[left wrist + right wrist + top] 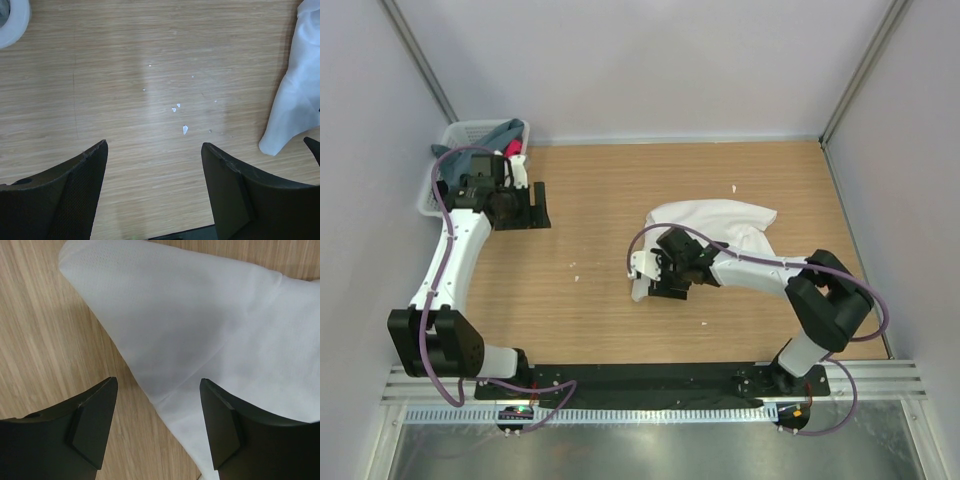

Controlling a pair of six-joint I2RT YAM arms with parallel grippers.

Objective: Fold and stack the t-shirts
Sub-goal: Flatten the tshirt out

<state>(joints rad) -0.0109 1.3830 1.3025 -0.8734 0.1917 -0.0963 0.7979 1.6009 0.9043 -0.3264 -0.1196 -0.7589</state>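
Observation:
A plain white t-shirt (720, 222) lies crumpled on the wooden table right of centre. My right gripper (658, 280) hangs over its near-left corner. In the right wrist view the gripper (159, 385) is open, and the white t-shirt (200, 315) has a folded edge running between the fingers, with bare wood under the left finger. My left gripper (538, 205) stands open at the far left over bare table. In the left wrist view the gripper (155, 147) holds nothing, and the white t-shirt (295, 100) shows at the right edge. A grey-teal t-shirt (505, 133) and a pink-red one (516, 150) lie in the basket.
The white lattice basket (460, 130) stands in the far left corner, right behind the left arm. Grey walls close in the table on three sides. Small white scraps (185, 129) lie on the wood (125, 75) ahead of the left gripper.

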